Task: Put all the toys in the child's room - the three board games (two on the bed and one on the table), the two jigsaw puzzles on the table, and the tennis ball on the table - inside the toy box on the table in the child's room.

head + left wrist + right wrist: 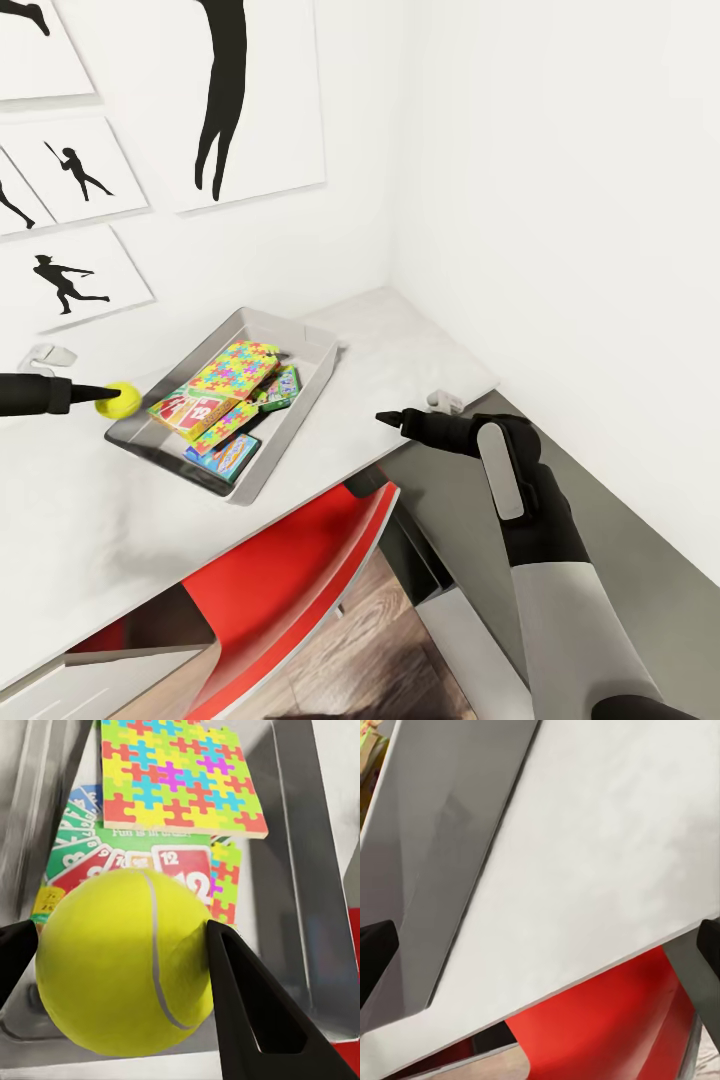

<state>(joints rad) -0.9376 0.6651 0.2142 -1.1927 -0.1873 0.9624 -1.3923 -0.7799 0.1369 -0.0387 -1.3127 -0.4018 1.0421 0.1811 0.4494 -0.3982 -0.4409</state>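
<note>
**Tennis ball held at the toy box rim, ready to drop**

The left gripper (108, 398) is clenched on the tennis ball (120, 399), its dark fingers (251, 1001) pressing the ball's sides; in the head view the ball hangs at the near-left rim of the grey toy box (305, 385), which sits on the pale table (400, 350); the box already holds a bright jigsaw puzzle (236, 367) on top, a second puzzle box (231, 421) under it, the SKIP-BO game (190, 410), a blue board game (226, 456) and a green-edged game (285, 385); so the ball looks like the last item.

To finish well, I would carry the ball further over the box's interior before letting go; from the left wrist view it seems to sit above the rim with the cards beyond it, and a ball released on the edge could roll off onto the table; lowering it close to the flat boxes first should limit bounce, since they give a hard, sloping landing.

The right gripper (392, 417) hovers over the table's front edge, well apart from the box; in its wrist view the fingertips (375, 952) stand wide apart with nothing between them, so it is released and idle; a red chair (290, 580) sits below.

Hard to judge: the ball's height above the rim; the green-edged game is largely covered by the puzzles.
</note>
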